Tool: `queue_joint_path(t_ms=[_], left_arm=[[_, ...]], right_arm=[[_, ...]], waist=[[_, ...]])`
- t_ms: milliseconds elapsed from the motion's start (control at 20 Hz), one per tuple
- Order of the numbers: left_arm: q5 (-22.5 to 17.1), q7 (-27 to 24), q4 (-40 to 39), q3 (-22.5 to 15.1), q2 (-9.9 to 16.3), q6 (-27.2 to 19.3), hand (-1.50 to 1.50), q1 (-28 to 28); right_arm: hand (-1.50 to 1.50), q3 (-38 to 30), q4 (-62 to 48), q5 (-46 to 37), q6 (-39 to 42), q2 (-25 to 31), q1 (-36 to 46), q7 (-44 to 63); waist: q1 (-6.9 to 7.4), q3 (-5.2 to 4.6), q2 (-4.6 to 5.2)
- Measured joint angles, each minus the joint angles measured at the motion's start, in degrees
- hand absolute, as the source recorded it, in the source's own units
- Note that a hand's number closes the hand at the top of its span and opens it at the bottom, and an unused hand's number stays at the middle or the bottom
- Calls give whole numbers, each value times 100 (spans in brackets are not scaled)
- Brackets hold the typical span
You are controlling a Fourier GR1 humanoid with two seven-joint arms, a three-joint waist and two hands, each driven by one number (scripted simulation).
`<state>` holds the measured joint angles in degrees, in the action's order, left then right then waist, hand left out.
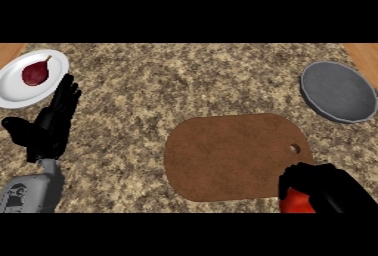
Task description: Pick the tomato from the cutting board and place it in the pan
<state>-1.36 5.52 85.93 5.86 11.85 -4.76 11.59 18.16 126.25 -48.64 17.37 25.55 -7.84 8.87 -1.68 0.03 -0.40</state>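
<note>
A brown cutting board (229, 157) lies on the speckled counter, right of centre. At its lower right corner my right hand (325, 187) is curled round a red tomato (297, 202), which shows only partly under the fingers. The grey round pan (338, 91) sits at the far right, well above that hand. My left hand (48, 125) stands open with fingers up at the left edge, resting beside a white plate.
A white plate (13, 85) at the top left holds a dark red pear-shaped fruit (35, 73). Wooden strips show at both upper corners beyond the counter. Bare counter lies between the board and the pan.
</note>
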Motion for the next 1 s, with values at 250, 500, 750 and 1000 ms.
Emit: queue_joint_path(t_ms=[250,500,750,1000], left_arm=[[-12,63,-20,-6,28,78,0,102],[-15,-34,-36,-19,2,134,0,43],[11,-22,-128,-27,-23,129,0,162],[41,-41,-41,-95,-89,134,0,115]], right_arm=[[150,-1006,527,668,-46,-89,-44,39],[150,-2108,75,1852,24,-309,476,91],[150,-3116,-1224,2769,101,-173,1346,-124],[150,-3566,-3161,2492,-256,246,2207,-997]], waist=[[74,-1,23],[150,-1,40],[198,-1,55],[287,3,76]])
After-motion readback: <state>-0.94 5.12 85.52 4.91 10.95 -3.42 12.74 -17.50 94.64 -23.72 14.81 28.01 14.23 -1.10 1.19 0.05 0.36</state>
